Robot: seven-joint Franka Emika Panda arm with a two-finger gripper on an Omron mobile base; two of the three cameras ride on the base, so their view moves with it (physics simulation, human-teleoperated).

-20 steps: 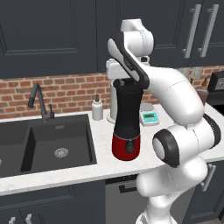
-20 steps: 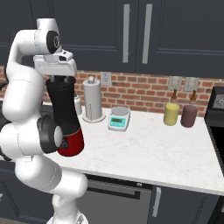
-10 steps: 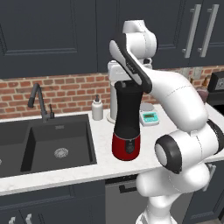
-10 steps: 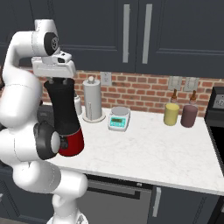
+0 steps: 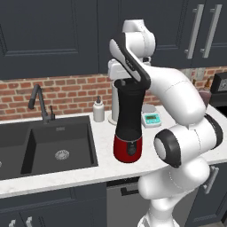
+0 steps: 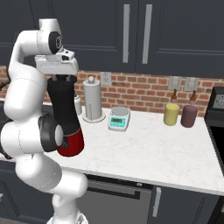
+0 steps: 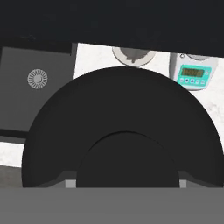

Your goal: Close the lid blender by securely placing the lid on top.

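1. Lid (image 7: pixel 122 144): black round disc with a raised centre knob, seen from straight above in the hand view, sitting over the mouth of the blender (image 5: pixel 128 122); visible under the hand in both base views.
2. Blender: tall black jar on a glossy red base, upright on the white counter (image 6: pixel 144 151), near the front edge and just right of the sink (image 5: pixel 53 144).
3. Gripper (image 6: pixel 61 78): directly above the jar's top, pointing straight down, fingers drawn in and clamped on the lid's centre knob; fingertips visible on either side of the knob in the hand view.
4. Behind the blender, toward the brick wall: paper-towel roll (image 6: pixel 92 98) upright on its round stand, with a small white soap bottle (image 5: pixel 99 109) just to its left, near the back right corner of the sink.
5. Right of the roll: small kitchen scale (image 6: pixel 119 119) with a teal face, also visible at the upper right of the hand view.
6. Black faucet (image 5: pixel 39 102) at the back edge of the sink; round drain (image 7: pixel 37 78) in the basin.
7. Far along the counter toward the right end, against the wall: yellow bottle (image 6: pixel 171 112) and dark maroon bottle (image 6: pixel 189 113), side by side, well apart from the blender.
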